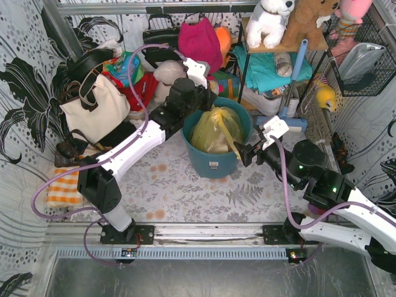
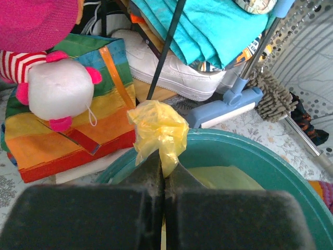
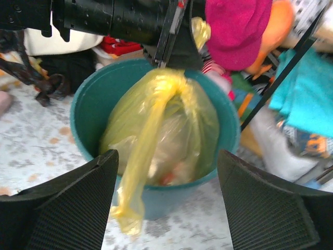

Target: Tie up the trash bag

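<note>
In the left wrist view the fingers (image 2: 83,219) of the left gripper (image 2: 165,179) are cut off by the bottom edge, and they hide most of the trash bag (image 2: 158,127); only the pinched tuft and one pale patch show. From above, these fingers show as a dark wedge beyond their own wrist at the far rim of the bin (image 1: 198,158). In the right wrist view the fingers (image 3: 270,208) of the right gripper (image 3: 166,156) are also cut at the bottom edge, the right side is blurred, and the things inside the bag are too unclear to name.
</note>
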{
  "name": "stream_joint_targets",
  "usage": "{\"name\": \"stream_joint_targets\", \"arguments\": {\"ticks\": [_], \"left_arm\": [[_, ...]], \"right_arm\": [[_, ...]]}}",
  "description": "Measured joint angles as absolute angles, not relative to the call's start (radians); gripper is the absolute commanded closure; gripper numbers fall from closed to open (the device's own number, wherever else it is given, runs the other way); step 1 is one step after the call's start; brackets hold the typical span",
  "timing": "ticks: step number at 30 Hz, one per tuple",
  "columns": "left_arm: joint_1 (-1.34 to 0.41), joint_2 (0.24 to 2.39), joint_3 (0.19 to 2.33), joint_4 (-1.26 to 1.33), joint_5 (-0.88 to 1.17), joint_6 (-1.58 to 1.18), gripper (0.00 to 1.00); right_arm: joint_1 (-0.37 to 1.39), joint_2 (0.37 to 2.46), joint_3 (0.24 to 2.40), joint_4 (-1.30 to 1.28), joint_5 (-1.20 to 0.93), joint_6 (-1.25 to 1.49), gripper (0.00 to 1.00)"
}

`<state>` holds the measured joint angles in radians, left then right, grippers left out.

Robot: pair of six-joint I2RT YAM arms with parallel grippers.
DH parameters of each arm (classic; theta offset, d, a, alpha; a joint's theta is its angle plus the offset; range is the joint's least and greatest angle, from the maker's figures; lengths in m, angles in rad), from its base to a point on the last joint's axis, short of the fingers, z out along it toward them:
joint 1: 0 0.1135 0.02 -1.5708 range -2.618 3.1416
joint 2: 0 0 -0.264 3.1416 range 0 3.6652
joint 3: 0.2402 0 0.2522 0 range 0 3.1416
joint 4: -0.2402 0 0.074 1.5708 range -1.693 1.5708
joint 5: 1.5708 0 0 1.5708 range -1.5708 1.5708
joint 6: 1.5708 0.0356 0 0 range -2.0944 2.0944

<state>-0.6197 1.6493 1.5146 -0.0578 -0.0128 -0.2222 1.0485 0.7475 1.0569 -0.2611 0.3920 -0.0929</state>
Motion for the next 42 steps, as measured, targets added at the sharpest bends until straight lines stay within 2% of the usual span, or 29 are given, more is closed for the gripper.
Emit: {"name": "stream_joint_targets", "arguments": {"ticks": [12,24,33,42], "left_arm": [[-0.619,1.787,1.652,-0.120,0.255,-0.177,1.00],[-0.619,1.829,1.739,-0.217,0.424,-0.107,1.00],[-0.619,1.829,1.740,-0.244,0.450,-0.085,1.00],[-0.619,1.829,1.740,-0.242,0.467,-0.084,1.00]], "right_arm": [[1.049,0.777,1.084,-0.309,0.331,-0.518,0.20],[1.041,0.824,1.032,-0.336,0.290,-0.678,0.18],[0.998,0.906,1.024,-0.277,0.141,-0.697,0.23],[0.976,0.954,0.995,-0.155,-0.009,-0.693,0.38]]}}
